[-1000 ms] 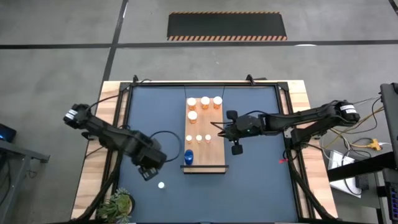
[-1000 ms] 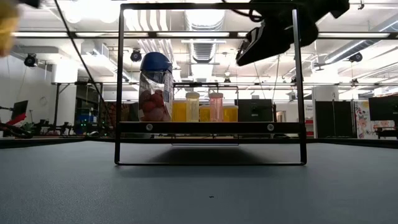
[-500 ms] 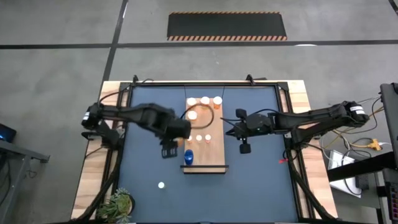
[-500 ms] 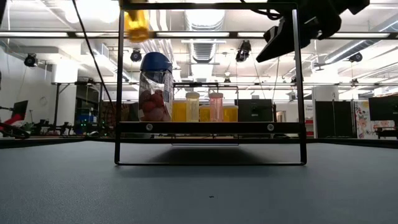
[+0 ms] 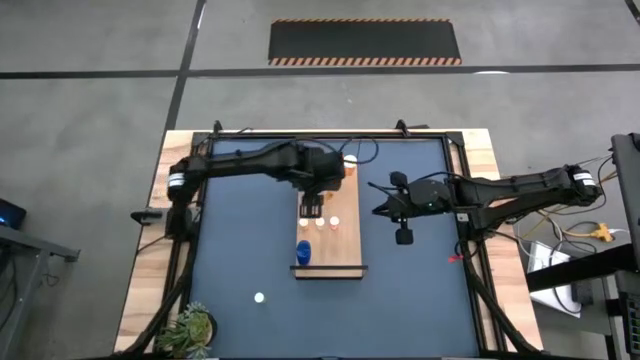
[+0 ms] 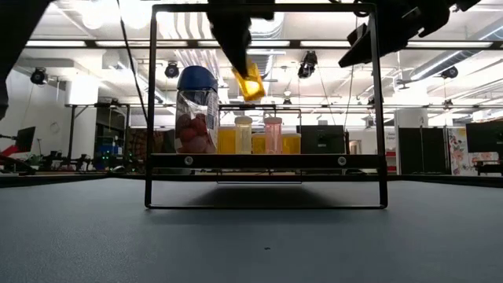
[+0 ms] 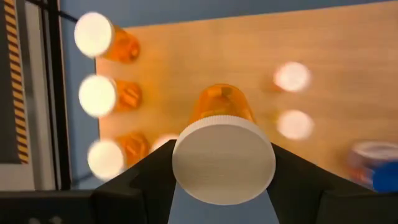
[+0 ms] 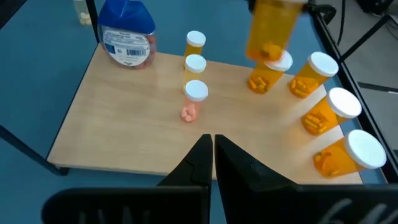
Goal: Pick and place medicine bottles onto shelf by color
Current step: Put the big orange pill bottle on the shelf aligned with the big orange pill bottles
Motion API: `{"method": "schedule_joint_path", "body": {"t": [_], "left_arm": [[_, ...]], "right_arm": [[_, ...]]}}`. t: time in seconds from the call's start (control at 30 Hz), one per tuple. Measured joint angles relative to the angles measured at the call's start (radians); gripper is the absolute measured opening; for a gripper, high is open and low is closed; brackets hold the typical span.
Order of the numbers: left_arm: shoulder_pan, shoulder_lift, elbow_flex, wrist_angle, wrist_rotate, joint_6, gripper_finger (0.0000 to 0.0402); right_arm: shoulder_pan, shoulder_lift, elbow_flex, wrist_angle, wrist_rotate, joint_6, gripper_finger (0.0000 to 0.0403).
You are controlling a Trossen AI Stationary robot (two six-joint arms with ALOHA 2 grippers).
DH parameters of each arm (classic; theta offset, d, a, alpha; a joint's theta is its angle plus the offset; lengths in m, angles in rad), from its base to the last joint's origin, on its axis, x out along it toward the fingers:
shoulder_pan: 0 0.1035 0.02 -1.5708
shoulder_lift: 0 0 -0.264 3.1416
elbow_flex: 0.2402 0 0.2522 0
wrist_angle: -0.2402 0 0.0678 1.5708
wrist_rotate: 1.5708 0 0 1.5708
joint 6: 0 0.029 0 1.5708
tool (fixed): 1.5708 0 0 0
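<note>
We: left gripper (image 7: 222,163) clamps orange bottle (image 7: 222,140) by its cap | hangs tilted above shelf (image 5: 345,240) far end, beside orange row | right gripper (image 8: 212,155) shut, empty

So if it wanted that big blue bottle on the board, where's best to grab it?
Probably around the blue bottle's clear body under the cap, coming from the open table side: it stands upright at the shelf's end, clear of the orange bottles.

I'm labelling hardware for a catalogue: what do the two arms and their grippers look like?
Both arms are black, slim and jointed, each with a white band near its base and thin black cables looping alongside. The left gripper has broad, angular black fingers; the right gripper has black fingers tapering to points.
</note>
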Motion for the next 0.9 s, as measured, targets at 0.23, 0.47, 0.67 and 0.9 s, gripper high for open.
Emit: {"method": "schedule_joint_path", "body": {"t": [0.23,0.47,0.67,0.9], "left_arm": [[0.059,0.085,0.000,0.104,0.015,0.065,0.0194],[0.081,0.128,-0.009,0.168,0.038,0.058,0.0194],[0.084,0.164,-0.016,0.183,0.040,0.058,0.0194],[0.086,0.182,-0.025,0.218,0.040,0.058,0.0194]], "right_arm": [[0.000,-0.022,-0.028,0.003,0.000,0.022,0.0009],[0.000,-0.021,-0.049,0.007,0.000,0.046,0.0009],[0.000,-0.021,-0.053,0.011,0.000,0.048,0.0009],[0.000,-0.021,-0.053,0.011,0.000,0.052,0.0009]]}}
